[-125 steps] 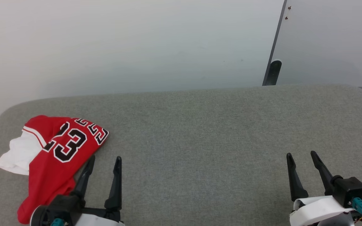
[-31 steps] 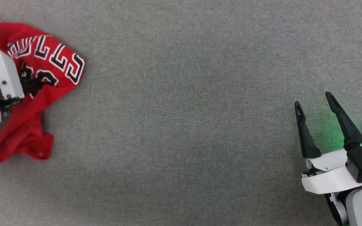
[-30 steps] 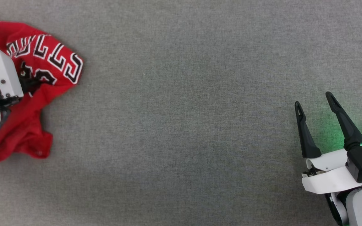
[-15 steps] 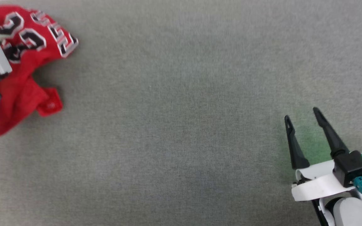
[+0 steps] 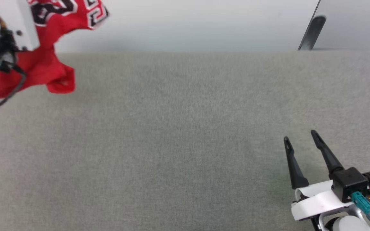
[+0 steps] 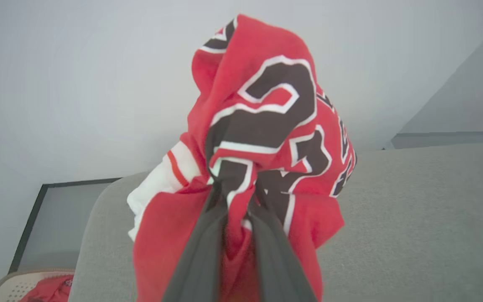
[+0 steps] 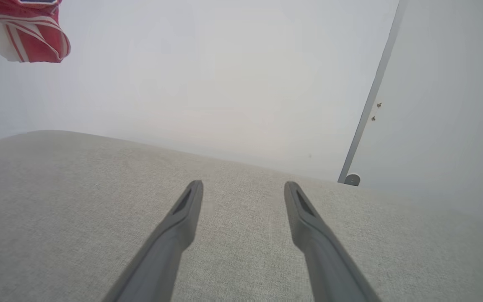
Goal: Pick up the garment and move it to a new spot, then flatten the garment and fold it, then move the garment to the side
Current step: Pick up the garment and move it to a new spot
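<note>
Hanging from the clamped left gripper (image 6: 238,191), red jersey T-shirt (image 6: 262,126) numbered 23, now lifted off grey upholstery (image 5: 185,134), right gripper (image 5: 300,135) spread wide.

light is bright, even and diffuse; shadows on the grey surface (image 5: 185,128) are faint. right wrist view looks hazy, the wall (image 7: 224,84) washed out. the garment (image 5: 50,64) is motion-blurred at its edges in head view.

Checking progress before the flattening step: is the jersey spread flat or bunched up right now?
Bunched up. The garment hangs crumpled in folds, pinched between the fingers of the left gripper, above the grey surface.
</note>
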